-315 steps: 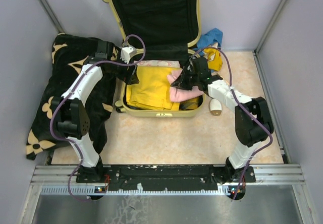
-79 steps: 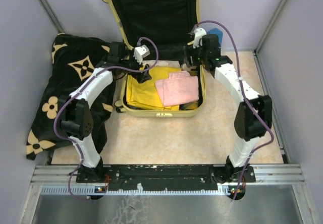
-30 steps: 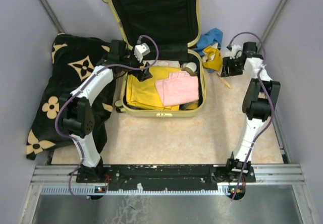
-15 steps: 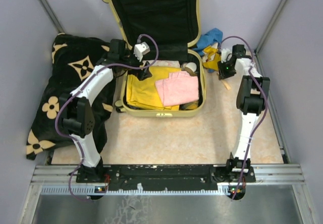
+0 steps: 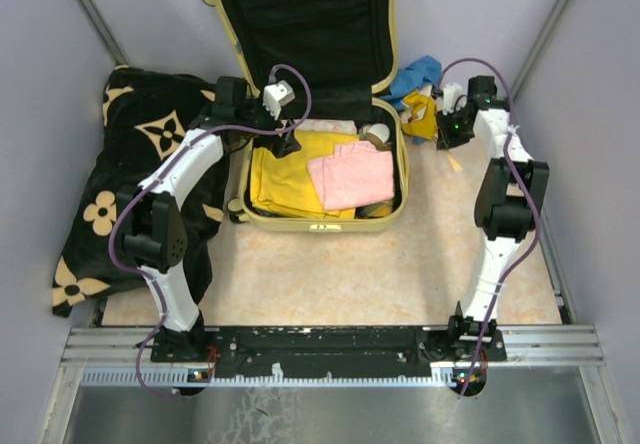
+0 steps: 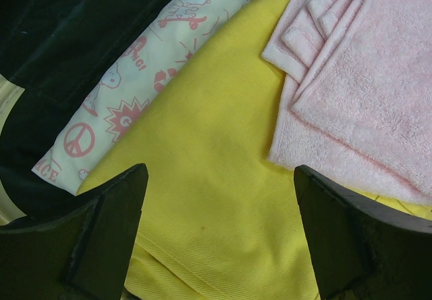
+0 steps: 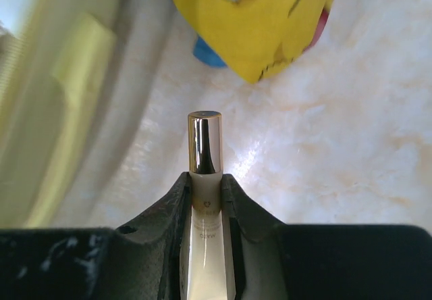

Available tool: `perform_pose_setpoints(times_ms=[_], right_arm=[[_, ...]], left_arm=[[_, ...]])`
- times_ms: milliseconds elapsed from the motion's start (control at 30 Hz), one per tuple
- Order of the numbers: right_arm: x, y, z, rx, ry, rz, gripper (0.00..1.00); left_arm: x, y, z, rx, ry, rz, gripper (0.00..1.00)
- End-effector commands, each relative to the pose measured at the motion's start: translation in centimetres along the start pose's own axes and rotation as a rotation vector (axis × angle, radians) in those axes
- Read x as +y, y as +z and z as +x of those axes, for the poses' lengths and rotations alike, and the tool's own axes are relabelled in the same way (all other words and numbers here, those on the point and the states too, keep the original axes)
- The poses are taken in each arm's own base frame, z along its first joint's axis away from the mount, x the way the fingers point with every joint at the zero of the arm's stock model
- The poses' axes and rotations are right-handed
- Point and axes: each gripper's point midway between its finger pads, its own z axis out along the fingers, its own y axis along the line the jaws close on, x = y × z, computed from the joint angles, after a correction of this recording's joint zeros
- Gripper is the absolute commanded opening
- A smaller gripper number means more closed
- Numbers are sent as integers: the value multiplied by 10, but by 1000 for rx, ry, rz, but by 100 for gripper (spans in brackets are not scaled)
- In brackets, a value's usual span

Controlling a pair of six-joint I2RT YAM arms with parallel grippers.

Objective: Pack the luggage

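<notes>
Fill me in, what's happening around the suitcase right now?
The luggage lies open with a yellow garment, a pink towel and a printed cloth already inside. The left gripper hangs open above those clothes, holding nothing. The right gripper is outside the case, on its right, shut on a slim gold-capped tube beside a yellow and blue bundle. The tube is not yet in the case.

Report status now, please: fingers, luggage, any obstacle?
Left fingers open above yellow cloth. Right fingers shut on slim tube, outside luggage. Luggage lid up. Nothing blocking.
</notes>
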Motion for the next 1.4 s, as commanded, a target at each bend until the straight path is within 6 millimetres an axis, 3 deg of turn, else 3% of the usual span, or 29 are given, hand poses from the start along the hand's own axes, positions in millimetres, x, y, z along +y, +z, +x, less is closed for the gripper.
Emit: perform_pose_setpoints(times_ms=[0,133,233,367,500,700,800,900,1000,1133,1367], right_arm=[[38,-82,-96,-276,-76,-45,15],[75,-95,-130,-368,-95,-119,17],[103,-93,-151,-414,-105,-175,18],[142,-70,-163,-416,-135,-249,18],[165,-37,-166,-399,-161,-268,18],[157,9,-169,-378,-120,-238,23],[150,24,-168,-371,-114,-208,33],[142,27,-172,-375,-110,-165,46],[137,19,-176,-386,-111,-129,65],[134,-5,-185,-418,-122,-106,81],[113,-43,-186,-446,-102,-72,88]], left_arm=[[7,-13,-19,-67,-12,-15,95],[20,-24,-25,-93,-26,-52,95],[35,-34,-29,-117,-51,-95,95],[66,-51,-34,-143,-59,-193,95],[102,-72,-42,-186,-85,-301,95],[152,-103,-56,-302,-163,-433,97],[180,-118,-59,-369,-205,-518,100],[201,-124,-58,-400,-218,-545,100],[219,-127,-63,-424,-208,-585,100],[229,-126,-75,-519,-154,-578,100],[234,-117,-105,-706,-119,-419,93]])
